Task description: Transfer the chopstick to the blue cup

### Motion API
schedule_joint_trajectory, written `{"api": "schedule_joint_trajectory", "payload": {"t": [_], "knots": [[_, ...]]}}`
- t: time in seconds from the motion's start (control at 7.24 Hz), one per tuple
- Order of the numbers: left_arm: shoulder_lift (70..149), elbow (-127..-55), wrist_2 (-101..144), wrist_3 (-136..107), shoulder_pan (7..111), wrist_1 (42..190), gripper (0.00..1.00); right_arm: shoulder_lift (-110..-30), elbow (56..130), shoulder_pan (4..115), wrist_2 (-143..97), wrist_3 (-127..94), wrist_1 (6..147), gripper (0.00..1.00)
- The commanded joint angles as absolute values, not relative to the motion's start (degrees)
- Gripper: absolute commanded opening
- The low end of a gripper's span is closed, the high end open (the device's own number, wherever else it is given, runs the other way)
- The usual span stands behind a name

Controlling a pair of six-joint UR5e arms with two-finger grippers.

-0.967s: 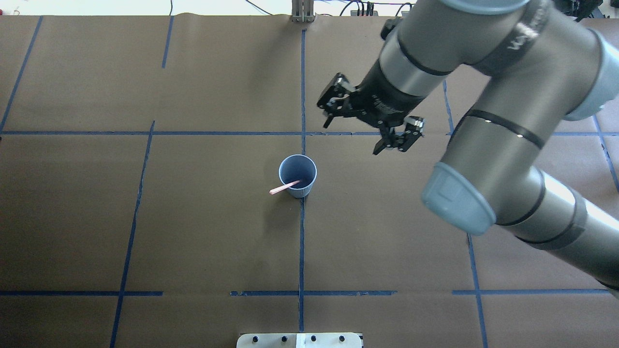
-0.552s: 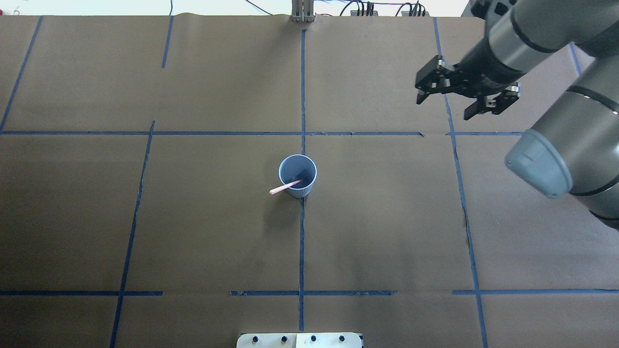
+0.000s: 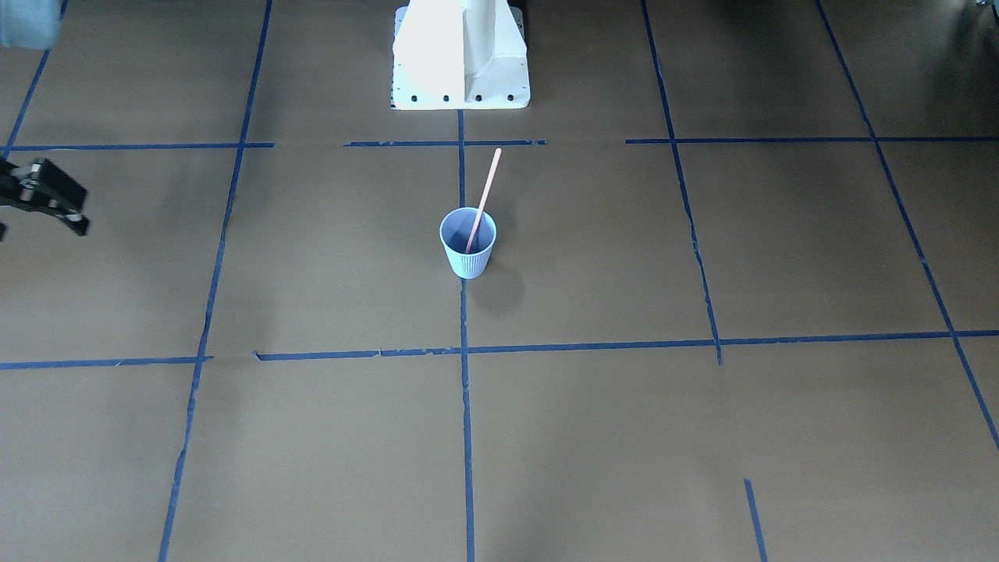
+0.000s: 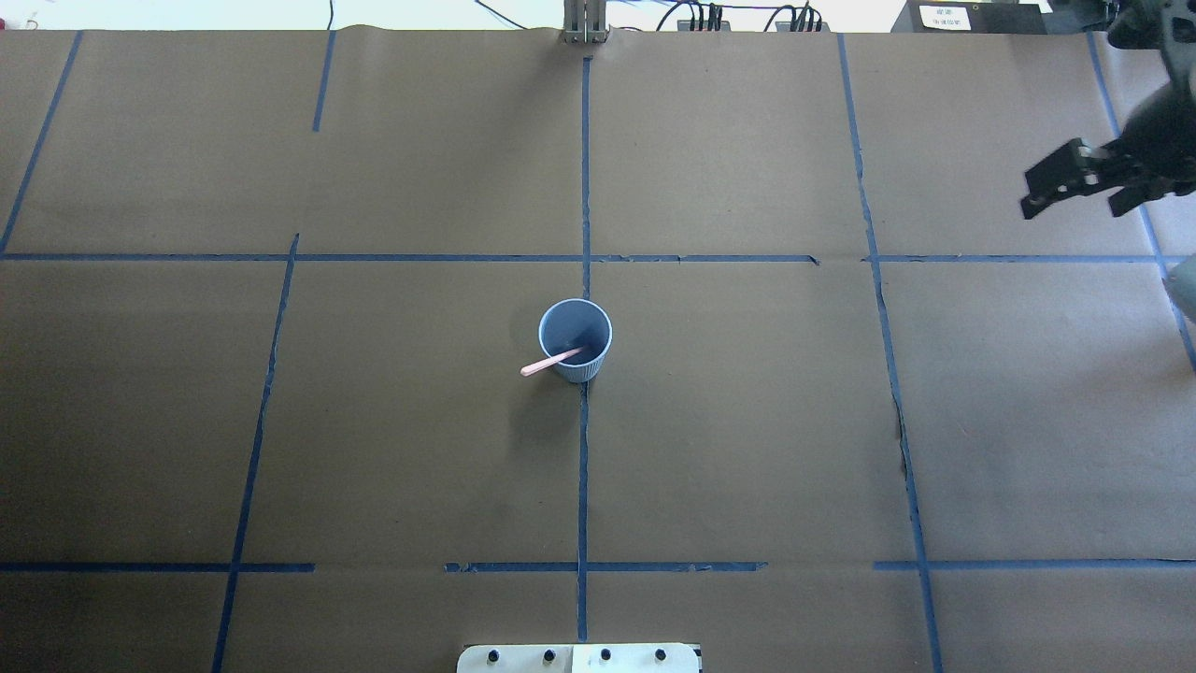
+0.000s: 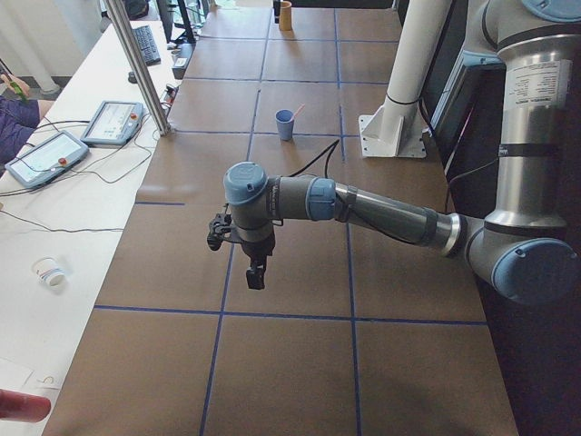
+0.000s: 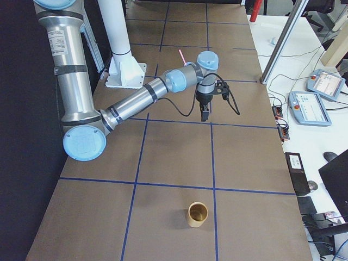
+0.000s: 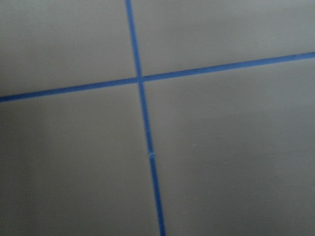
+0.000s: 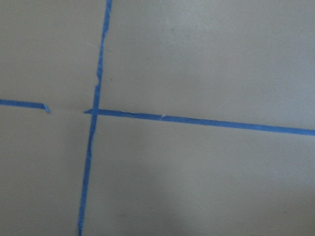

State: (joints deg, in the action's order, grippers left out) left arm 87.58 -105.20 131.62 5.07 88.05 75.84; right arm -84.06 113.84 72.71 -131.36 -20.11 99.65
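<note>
The blue cup [image 4: 575,339] stands upright at the middle of the table. The pale pink chopstick [image 4: 549,363] stands in it and leans over the rim on the side of the robot's base. Both also show in the front view, the cup [image 3: 468,242] and the stick [image 3: 485,191]. My right gripper [image 4: 1074,198] is open and empty, far to the right of the cup at the view's edge. My left gripper [image 5: 243,259] shows only in the exterior left view, over the table far from the cup [image 5: 285,123]; it is open.
A tan cup [image 6: 197,213] stands near the table's end on my right. The white robot base [image 3: 460,55] is behind the blue cup. Blue tape lines cross the brown table cover. Teach pendants [image 5: 113,123] lie on a side table.
My right arm has drawn back to the right and away from the cup, its gripper open and empty. The cup and the chopstick have not moved.
</note>
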Motion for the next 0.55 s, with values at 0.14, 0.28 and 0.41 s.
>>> {"api": "schedule_joint_trajectory", "payload": {"t": [0.14,0.28,0.41], "knots": [[86.93,-102.48,131.66,5.45,88.59,76.55,1.00,-87.10,107.87,78.83,-135.01,-15.12,99.58,1.00],[86.84,-102.39,131.75,5.45,88.59,76.55,1.00,-88.67,106.10,81.62,-132.82,-15.20,99.49,1.00],[86.84,-102.31,131.75,5.45,88.51,76.55,1.00,-90.16,106.00,83.83,-132.89,-13.55,99.49,1.00]]}}
